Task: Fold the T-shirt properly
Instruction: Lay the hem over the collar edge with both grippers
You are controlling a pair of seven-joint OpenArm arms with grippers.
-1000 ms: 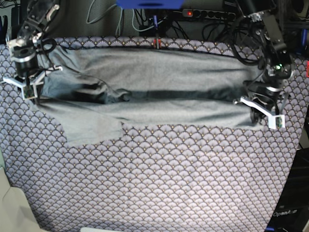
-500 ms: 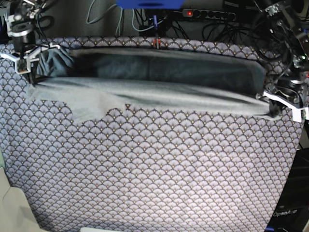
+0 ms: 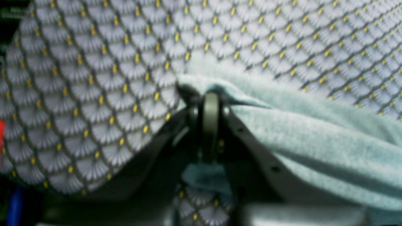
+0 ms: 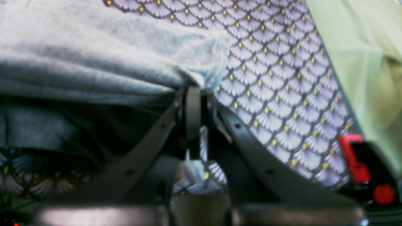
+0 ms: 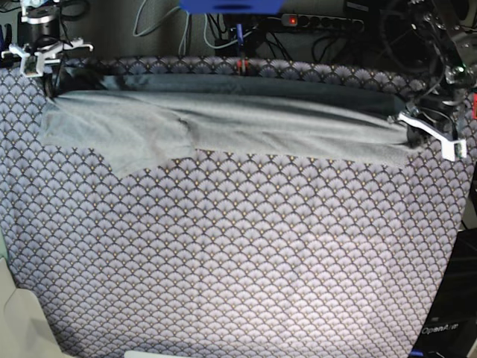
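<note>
Nearest us, the counter's fan-scale cloth [image 5: 223, 261] lies bare; at its lower right edge we read "OpenArm" on a dark panel [image 5: 440, 329]. Farther back, the T-shirt [image 5: 261, 123] stretches as a long band across the far part of the cloth. The right gripper [image 4: 196, 91] has its jaws clenched on one end of it, the left gripper [image 3: 209, 94] on the other. Behind, we see cables and a power strip [image 5: 320, 22] with a red light.

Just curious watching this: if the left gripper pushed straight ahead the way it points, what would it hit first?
Probably the patterned cloth beyond the T-shirt edge that the left gripper pinches; depth is unclear.
</note>
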